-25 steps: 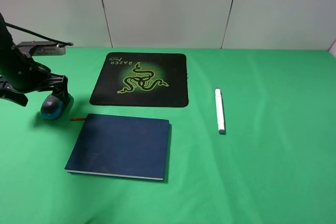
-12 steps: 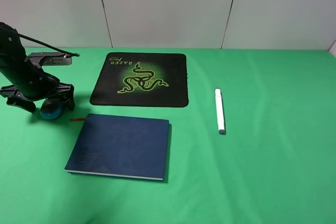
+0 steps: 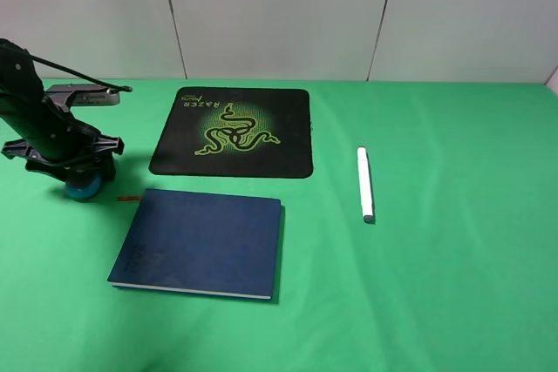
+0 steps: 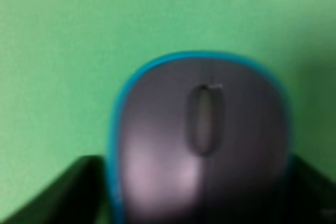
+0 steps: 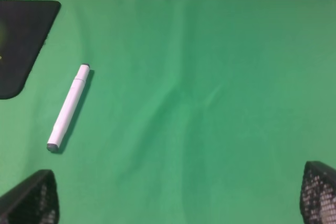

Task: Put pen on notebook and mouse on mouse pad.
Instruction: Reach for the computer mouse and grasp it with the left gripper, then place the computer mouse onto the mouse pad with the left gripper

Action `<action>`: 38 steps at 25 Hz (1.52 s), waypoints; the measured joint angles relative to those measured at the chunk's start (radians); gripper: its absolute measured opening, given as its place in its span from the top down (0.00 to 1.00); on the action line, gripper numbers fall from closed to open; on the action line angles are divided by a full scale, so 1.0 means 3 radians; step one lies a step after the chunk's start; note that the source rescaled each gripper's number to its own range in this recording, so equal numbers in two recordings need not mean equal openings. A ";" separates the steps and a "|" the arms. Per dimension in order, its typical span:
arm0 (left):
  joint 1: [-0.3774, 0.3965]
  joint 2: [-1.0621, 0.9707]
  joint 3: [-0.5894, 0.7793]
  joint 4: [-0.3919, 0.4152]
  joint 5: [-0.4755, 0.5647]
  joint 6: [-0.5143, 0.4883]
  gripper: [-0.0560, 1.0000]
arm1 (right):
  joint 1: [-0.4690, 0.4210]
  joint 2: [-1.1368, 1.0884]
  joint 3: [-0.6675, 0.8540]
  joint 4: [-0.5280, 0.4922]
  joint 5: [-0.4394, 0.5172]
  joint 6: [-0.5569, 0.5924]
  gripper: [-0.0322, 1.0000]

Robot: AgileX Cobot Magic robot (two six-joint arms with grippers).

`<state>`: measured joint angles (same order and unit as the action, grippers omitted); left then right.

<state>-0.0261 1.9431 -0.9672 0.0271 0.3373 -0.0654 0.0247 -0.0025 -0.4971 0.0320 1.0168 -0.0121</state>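
The mouse [image 3: 85,186], dark grey on top with teal sides, lies on the green cloth left of the mouse pad [image 3: 234,131] and the notebook [image 3: 200,243]. My left gripper [image 3: 77,172] is down over it. In the left wrist view the mouse [image 4: 202,140] fills the space between the two dark fingers [image 4: 68,192], which press against its sides. The white pen [image 3: 364,183] lies on the cloth right of the pad, apart from everything. My right gripper [image 5: 178,203] stands open above bare cloth, with the pen [image 5: 68,107] ahead of it.
A thin brown ribbon [image 3: 128,199] sticks out of the notebook's far left corner, close to the mouse. The grey block at the back left is the camera on my left arm. A corner of the mouse pad [image 5: 21,45] shows in the right wrist view.
My left arm has swung in and come down over the mouse, and its fingers now sit against the mouse's sides. The pen, notebook and pad have not moved.
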 joint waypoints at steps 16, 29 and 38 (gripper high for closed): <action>0.0000 -0.0159 0.0000 -0.0017 0.0158 -0.0005 0.94 | 0.0000 0.0000 0.0000 0.0000 0.0000 0.0000 0.00; -0.0110 -0.0283 -0.0763 -0.0021 0.1230 -0.0057 0.94 | 0.0000 0.0000 0.0000 0.0000 0.0003 0.0000 0.00; -0.0725 0.0129 -0.1686 -0.0021 0.1551 -0.0277 0.94 | 0.0000 0.0000 0.0000 0.0000 0.0003 0.0000 0.00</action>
<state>-0.2436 1.9818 -1.4731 0.0207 0.8028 -0.1484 0.0247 -0.0025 -0.4971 0.0320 1.0178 -0.0121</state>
